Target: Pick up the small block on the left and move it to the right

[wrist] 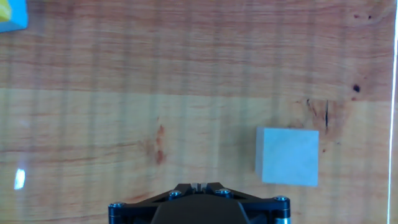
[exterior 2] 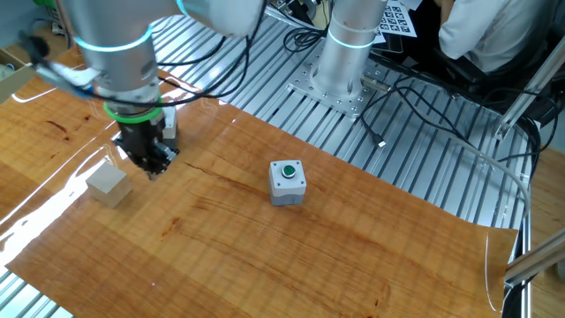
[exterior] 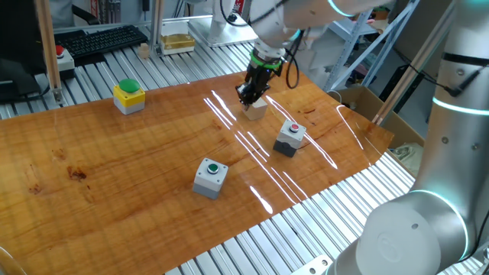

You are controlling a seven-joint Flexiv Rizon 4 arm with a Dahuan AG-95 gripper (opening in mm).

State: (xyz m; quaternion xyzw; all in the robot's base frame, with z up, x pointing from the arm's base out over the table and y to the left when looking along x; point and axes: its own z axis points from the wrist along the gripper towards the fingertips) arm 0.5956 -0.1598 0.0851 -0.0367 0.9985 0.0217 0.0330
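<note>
Wooden bench (exterior: pixel 114 176) beneath my arm, carrying the small block (exterior: pixel 256 108), two grey button boxes (exterior: pixel 210 176) (exterior: pixel 290 137), and a yellow button box (exterior: pixel 129 96).

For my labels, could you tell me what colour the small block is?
Plain pale beige small block, clearest in the other fixed view.

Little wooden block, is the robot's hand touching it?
Apart. The other fixed view shows bare table between the hand and the block.

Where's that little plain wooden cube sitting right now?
The small block rests on the wooden table, just beside the gripper, not held. In the hand view it lies right of centre.
</note>
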